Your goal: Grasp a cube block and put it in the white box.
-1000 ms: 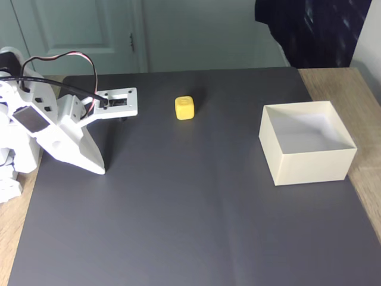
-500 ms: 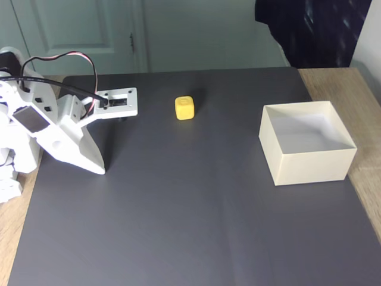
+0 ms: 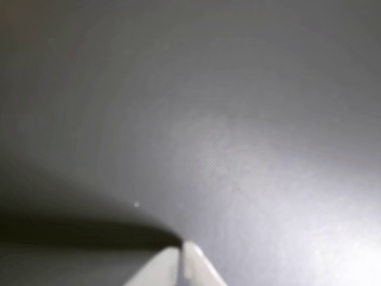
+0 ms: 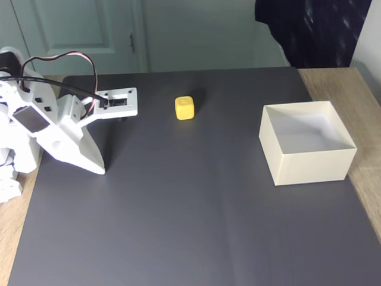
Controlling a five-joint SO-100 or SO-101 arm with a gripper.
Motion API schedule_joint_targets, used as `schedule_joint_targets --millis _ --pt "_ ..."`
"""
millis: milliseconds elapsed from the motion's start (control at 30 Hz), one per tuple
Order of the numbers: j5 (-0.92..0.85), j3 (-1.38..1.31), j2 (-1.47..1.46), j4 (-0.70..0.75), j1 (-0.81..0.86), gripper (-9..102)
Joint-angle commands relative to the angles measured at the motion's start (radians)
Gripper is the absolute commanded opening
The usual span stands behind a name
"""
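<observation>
In the fixed view a small yellow cube block (image 4: 184, 108) sits on the dark grey mat, toward the back and left of centre. The cream-white box (image 4: 311, 166) stands open-topped at the right, with nothing inside. My white arm is folded at the left edge, and its gripper (image 4: 98, 168) points down with the tip resting on the mat, well left of and nearer than the cube. In the wrist view the gripper (image 3: 181, 251) has its two pale fingertips pressed together over bare mat, holding nothing.
The dark grey mat (image 4: 190, 214) covers most of a wooden table (image 4: 363, 101). A red and black cable (image 4: 65, 56) loops over the arm. A pale door (image 4: 77, 30) and a dark cloth (image 4: 315, 30) stand behind the table.
</observation>
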Motion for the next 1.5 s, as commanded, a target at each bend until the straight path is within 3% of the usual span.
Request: schedule_joint_targets --millis 0,1467 --pt "-0.006 -0.003 0.008 0.002 -0.006 1" --pt "0.031 -0.003 0.003 -0.008 -0.005 0"
